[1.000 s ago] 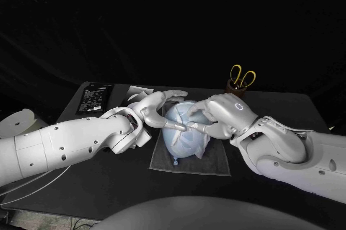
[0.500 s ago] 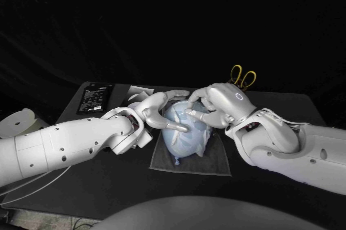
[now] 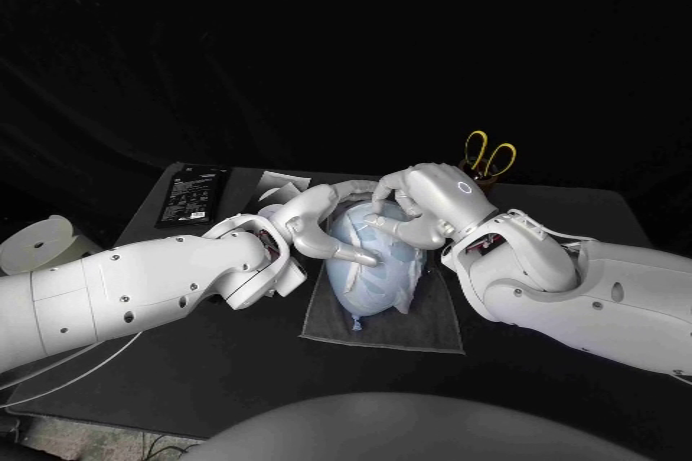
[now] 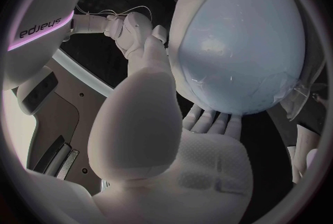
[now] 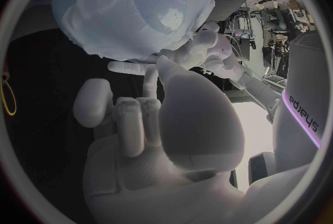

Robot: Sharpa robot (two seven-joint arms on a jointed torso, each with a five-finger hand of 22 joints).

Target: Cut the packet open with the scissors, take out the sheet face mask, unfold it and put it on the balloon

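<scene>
Lying on the middle of the black table (image 3: 202, 361), a grey cloth (image 3: 387, 333) carries the balloon (image 3: 361, 271), which rests on its side in the middle of the cloth. The balloon is pale blue, and the sheet face mask (image 3: 408, 281) is draped over it, thin and whitish, with its edge hanging loose on the side of the right arm.

Both hands meet at the far half of the balloon. The left hand (image 3: 317, 226) cups the balloon from the robot's left; in the left wrist view its fingers lie under the round body and its thumb goes up along the edge of the mask, so this hand grasps the balloon. The right hand (image 3: 423, 209) comes over the top from the other side, with its fingers curled down and the tips touching the mask. I cannot tell if these fingers pinch the sheet or only press on it.

Behind the left hand lies a silvery crumpled piece (image 3: 274, 188), and beside it, near the far left corner, a flat black pack (image 3: 192, 196). At the far right edge, scissors (image 3: 486, 153) with yellow handles stand upright in a brown holder (image 3: 473, 177).
</scene>
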